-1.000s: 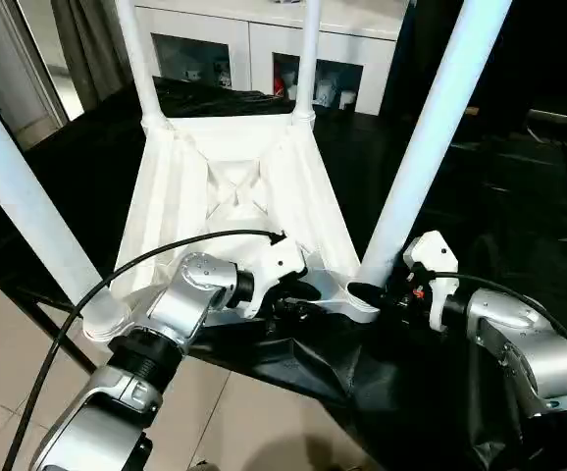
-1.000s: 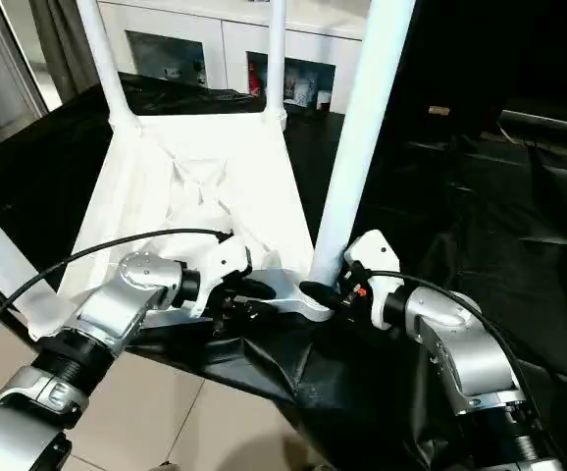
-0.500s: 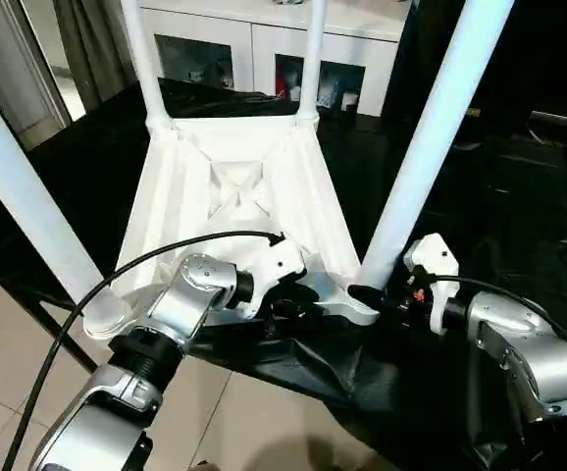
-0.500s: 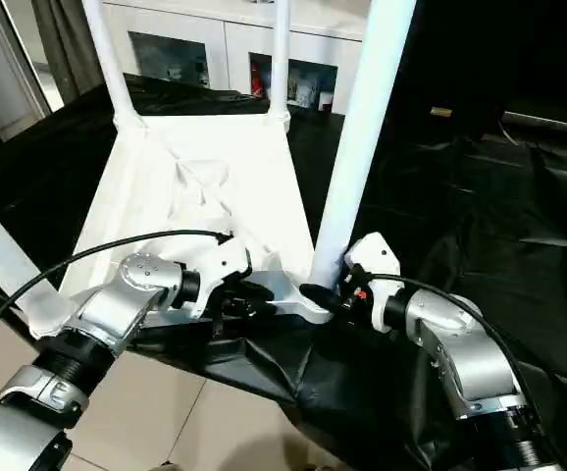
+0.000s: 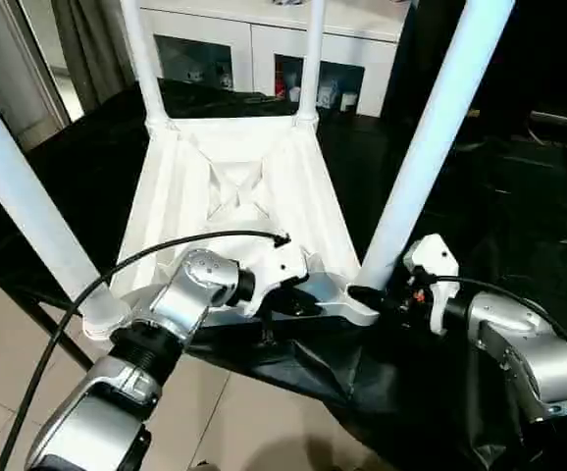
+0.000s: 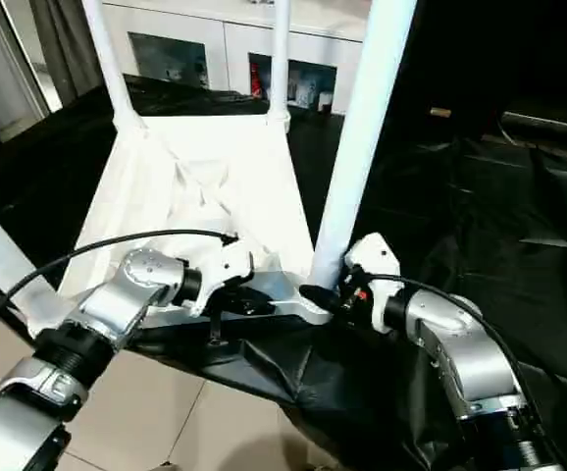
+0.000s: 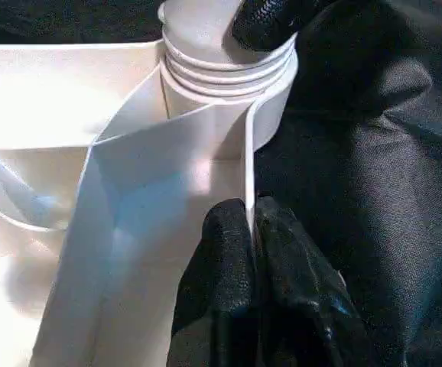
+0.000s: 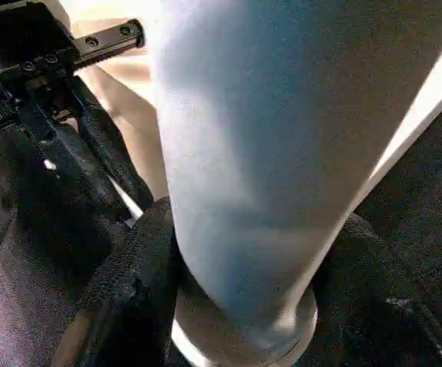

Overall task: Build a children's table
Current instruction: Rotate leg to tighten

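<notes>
The upturned tabletop (image 5: pixel 234 196) is overhanging the table's (image 5: pixel 519 206) edge. Left fingers (image 7: pixel 229 252) are pinching its rim; right fingers (image 8: pixel 129 283) are clasping the near-right leg (image 5: pixel 421 147). A sideways pull may be tipping it floorward.

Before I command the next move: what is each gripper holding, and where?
Left gripper pinches the tabletop's thin near rim; right gripper clasps the near right leg at its base by the socket.

Silver forearms (image 5: pixel 180 304), white wrist housings (black cables), black pincers
</notes>
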Controlling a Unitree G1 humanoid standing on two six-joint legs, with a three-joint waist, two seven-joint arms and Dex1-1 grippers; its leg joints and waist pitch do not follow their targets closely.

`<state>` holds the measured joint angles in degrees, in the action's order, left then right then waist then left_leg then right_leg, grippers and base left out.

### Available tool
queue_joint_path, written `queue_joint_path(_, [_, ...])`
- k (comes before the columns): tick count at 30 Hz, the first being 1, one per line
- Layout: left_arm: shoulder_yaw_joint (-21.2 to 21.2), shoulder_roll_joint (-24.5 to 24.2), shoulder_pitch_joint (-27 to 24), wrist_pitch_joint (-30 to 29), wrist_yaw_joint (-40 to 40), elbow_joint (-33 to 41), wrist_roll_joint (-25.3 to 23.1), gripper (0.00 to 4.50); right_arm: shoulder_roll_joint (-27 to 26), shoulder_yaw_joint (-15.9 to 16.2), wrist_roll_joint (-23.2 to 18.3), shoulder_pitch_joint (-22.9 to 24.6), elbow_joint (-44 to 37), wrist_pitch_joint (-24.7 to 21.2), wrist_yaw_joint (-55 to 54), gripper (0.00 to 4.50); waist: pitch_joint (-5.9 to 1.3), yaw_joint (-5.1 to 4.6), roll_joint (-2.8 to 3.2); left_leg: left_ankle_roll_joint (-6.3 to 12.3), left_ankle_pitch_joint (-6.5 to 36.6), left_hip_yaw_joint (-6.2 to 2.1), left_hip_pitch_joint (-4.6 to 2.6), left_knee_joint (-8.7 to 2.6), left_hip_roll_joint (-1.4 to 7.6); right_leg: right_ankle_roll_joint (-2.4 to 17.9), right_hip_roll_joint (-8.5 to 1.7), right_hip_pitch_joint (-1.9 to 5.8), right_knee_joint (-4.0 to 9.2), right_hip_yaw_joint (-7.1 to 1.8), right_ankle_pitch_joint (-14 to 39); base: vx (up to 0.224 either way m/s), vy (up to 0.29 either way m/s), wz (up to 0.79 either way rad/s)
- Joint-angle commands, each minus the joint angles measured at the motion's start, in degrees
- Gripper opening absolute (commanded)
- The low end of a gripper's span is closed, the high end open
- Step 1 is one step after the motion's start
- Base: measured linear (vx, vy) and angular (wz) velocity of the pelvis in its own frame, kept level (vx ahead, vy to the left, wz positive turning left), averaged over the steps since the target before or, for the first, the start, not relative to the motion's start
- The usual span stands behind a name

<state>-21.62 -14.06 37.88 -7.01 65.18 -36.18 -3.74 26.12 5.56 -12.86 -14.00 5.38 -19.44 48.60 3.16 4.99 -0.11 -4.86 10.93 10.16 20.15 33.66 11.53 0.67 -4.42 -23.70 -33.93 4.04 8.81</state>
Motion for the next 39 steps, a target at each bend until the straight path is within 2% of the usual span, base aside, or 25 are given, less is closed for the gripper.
queue_joint_path(1, [-0.7, -0.7, 0.3, -0.6, -0.6, -1.8, -1.6, 0.00, 0.5, 1.2, -0.1, 0.7, 0.0, -0.8, 1.0, 2.04, -3.47, -0.03, -0.71, 3.30, 12.5, -0.28, 0.13, -3.92, 1.14, 8.2, -3.44, 3.14, 4.96, -2.27, 22.4, 0.000, 0.000, 0.00])
queue_joint_path(9, [2.2, 0.8, -0.3, -1.9, -1.0, -1.3, 1.9, 0.00, -0.2, 0.9, 0.3, 1.6, 0.1, -0.9, -0.4, 2.03, -3.36, -0.07, -0.71, 3.34, 12.7, -0.32, 0.16, -4.00, 1.18, 7.9, -3.43, 3.05, 5.08, -2.25, 23.4, 0.000, 0.000, 0.00])
queue_joint_path(12, [3.4, 2.6, 0.1, -4.0, -6.8, -3.0, 1.3, 0.00, -4.5, -0.4, 4.5, 0.4, 5.3, -1.4, -11.7, 2.02, -3.09, -0.29, -0.71, 2.69, 13.5, -0.30, 0.20, -4.06, 0.99, 7.2, -3.44, 2.78, 5.38, -2.13, 26.2, 0.000, 0.000, 0.00])
queue_joint_path(13, [4.0, 3.7, 0.5, -4.6, -9.8, -4.2, 0.9, 0.00, -7.1, -1.4, 5.9, -0.2, 7.5, -1.7, -17.5, 2.02, -3.01, -0.67, -0.81, 2.03, 14.2, -0.46, 0.28, -4.19, 0.81, 6.2, -3.40, 2.87, 5.61, -1.89, 28.9, 0.000, 0.000, 0.00])
queue_joint_path(14, [4.1, 3.9, 0.7, -4.8, -10.4, -4.4, 0.9, 0.00, -7.6, -1.6, 6.0, -0.3, 7.9, -1.8, -18.5, 2.02, -2.92, -1.03, -0.75, 1.68, 15.5, -0.44, -0.08, -4.01, 0.54, 5.0, -3.35, 2.41, 6.16, -1.74, 32.2, 0.000, 0.000, 0.00])
queue_joint_path(15, [4.6, 4.7, 1.1, -5.2, -12.4, -5.2, 0.7, 0.00, -9.4, -2.4, 6.4, -0.7, 9.0, -2.2, -21.8, 2.02, -2.87, -1.41, -0.98, 1.62, 16.1, -0.49, -0.12, -4.00, 0.49, 4.5, -3.31, 2.33, 6.40, -1.65, 33.7, 0.000, 0.000, 0.00])
queue_joint_path(16, [5.6, 6.8, 2.4, -5.8, -17.6, -7.5, 0.3, 0.00, -13.3, -4.1, 7.3, -1.8, 11.7, -3.1, -29.5, 2.02, -2.82, -1.81, -0.93, 1.45, 16.8, -0.56, -0.22, -3.86, 0.30, 3.6, -3.28, 2.15, 6.79, -1.48, 35.8, 0.000, 0.000, 0.00])
queue_joint_path(17, [5.8, 7.3, 2.8, -5.9, -18.9, -8.1, 0.2, 0.00, -14.2, -4.4, 7.5, -2.1, 12.3, -3.3, -31.4, 2.02, -2.68, -2.14, -0.72, 1.23, 17.5, -0.69, -0.21, -3.76, 0.02, 2.6, -3.26, 1.89, 7.26, -1.17, 38.3, 0.000, 0.000, 0.00])
queue_joint_path(18, [6.5, 8.2, 3.5, -6.2, -21.1, -9.1, 0.3, 0.00, -15.6, -5.0, 7.6, -2.7, 13.3, -3.7, -34.0, 2.02, -2.78, -2.29, -0.71, 0.99, 18.0, -0.93, -0.29, -3.85, 0.01, 2.1, -3.32, 2.03, 7.36, -0.95, 39.0, 0.000, 0.000, 0.00])
queue_joint_path(19, [7.0, 9.2, 4.4, -6.6, -23.2, -10.3, 0.5, 0.00, -17.6, -5.9, 7.3, -3.5, 14.5, -3.9, -36.7, 2.02, -2.86, -2.55, -0.72, 1.23, 18.2, -1.12, -0.15, -4.01, 0.07, 1.6, -3.31, 2.36, 7.49, -0.78, 38.5, 0.000, 0.000, 0.00])
queue_joint_path(20, [7.4, 10.2, 5.3, -6.5, -25.3, -11.4, 0.4, 0.00, -19.3, -6.4, 6.8, -4.5, 15.6, -3.7, -38.6, 2.02, -2.78, -2.90, -0.40, 1.60, 19.1, -1.19, -0.41, -4.19, 0.12, 1.7, -3.30, 2.12, 7.94, -0.51, 38.3, 0.000, 0.000, 0.00])
queue_joint_path(22, [7.8, 12.0, 7.0, -6.0, -29.1, -13.5, -0.1, 0.00, -22.6, -6.9, 6.6, -6.7, 18.0, -3.1, -42.5, 2.02, -2.89, -3.32, -0.17, 1.69, 20.5, -1.38, -0.59, -4.28, 0.18, 2.3, -3.34, 2.05, 8.11, -0.31, 37.0, 0.000, 0.000, 0.00])
queue_joint_path(23, [7.4, 13.0, 8.1, -5.1, -30.6, -14.7, -0.9, 0.00, -24.0, -5.7, 7.6, -8.5, 19.6, -2.4, -43.5, 2.02, -3.05, -3.52, -0.09, 1.76, 20.7, -1.63, -0.43, -4.70, 0.57, 3.0, -3.42, 2.60, 7.79, -0.23, 34.0, 0.000, 0.000, 0.00])
queue_joint_path(25, [7.2, 13.2, 8.4, -4.7, -30.7, -14.9, -1.1, 0.00, -24.2, -4.8, 8.3, -9.0, 20.0, -1.9, -43.2, 2.02, -3.03, -3.68, 0.06, 1.82, 20.9, -1.80, 0.07, -5.06, 0.82, 3.8, -3.43, 3.14, 7.47, -0.02, 30.3, 0.000, 0.000, 0.00])
queue_joint_path(27, [6.7, 13.5, 8.7, -3.7, -29.1, -14.8, -1.4, 0.00, -24.6, -4.9, 8.1, -9.7, 20.3, -0.1, -42.7, 2.02, -3.07, -3.46, -0.31, 2.39, 20.9, -1.44, -0.27, -4.99, 0.66, 4.7, -3.79, 2.97, 7.48, -0.17, 29.1, 0.000, 0.000, 0.00])
queue_joint_path(28, [6.4, 13.4, 8.6, -3.4, -28.2, -14.8, -1.5, 0.00, -24.6, -5.4, 7.8, -9.7, 20.0, 0.6, -42.5, 2.02, -3.10, -3.48, -0.40, 2.60, 20.4, -1.41, -0.16, -4.97, 0.63, 4.9, -3.90, 3.08, 7.38, -0.22, 28.8, 0.000, 0.000, 0.00])
queue_joint_path(29, [6.2, 13.2, 8.5, -2.8, -27.6, -14.8, -1.6, 0.00, -24.8, -5.9, 7.4, -9.7, 19.8, 1.1, -42.6, 2.57, -3.18, -3.40, -0.29, 2.91, 19.5, -1.35, -0.07, -5.02, 0.74, 5.3, -4.06, 3.16, 7.21, -0.35, 28.1, 0.000, 0.000, 0.00])
queue_joint_path(32, [5.9, 12.7, 8.1, -1.8, -25.9, -14.7, -1.5, 0.00, -24.6, -7.3, 6.1, -9.7, 19.1, 1.9, -42.0, 2.77, -3.27, -3.22, -0.33, 3.39, 17.9, -1.12, -0.04, -4.98, 0.86, 6.6, -4.16, 3.16, 6.90, -0.69, 25.7, 0.000, 0.000, 0.00])
queue_joint_path(34, [5.6, 12.1, 8.1, -0.2, -24.6, -15.2, -1.3, 0.00, -23.5, -7.3, 6.6, -10.0, 18.6, 2.6, -41.2, 2.98, -3.15, -3.12, -0.34, 3.60, 17.5, -0.97, -0.02, -4.94, 0.77, 7.0, -4.06, 3.15, 6.88, -0.76, 25.5, 0.000, 0.000, 0.00])
queue_joint_path(37, [5.4, 10.9, 8.1, 1.5, -22.2, -15.7, -1.2, 0.00, -20.4, -6.8, 6.5, -10.6, 17.0, 3.2, -36.1, 3.14, -3.22, -2.83, -0.41, 4.06, 16.5, -0.73, -0.13, -4.68, 0.53, 6.4, -4.12, 3.15, 7.04, -0.79, 27.4, 0.000, 0.000, 0.00])
queue_joint_path(39, [5.3, 10.3, 7.8, 2.1, -20.8, -15.3, -1.1, 0.00, -18.7, -6.2, 6.1, -10.3, 15.5, 2.4, -33.1, 3.14, -3.46, -2.41, -0.44, 4.75, 14.2, -0.65, -0.07, -4.60, 0.64, 6.7, -4.15, 3.48, 6.72, -0.89, 25.4, 0.000, 0.000, 0.00])
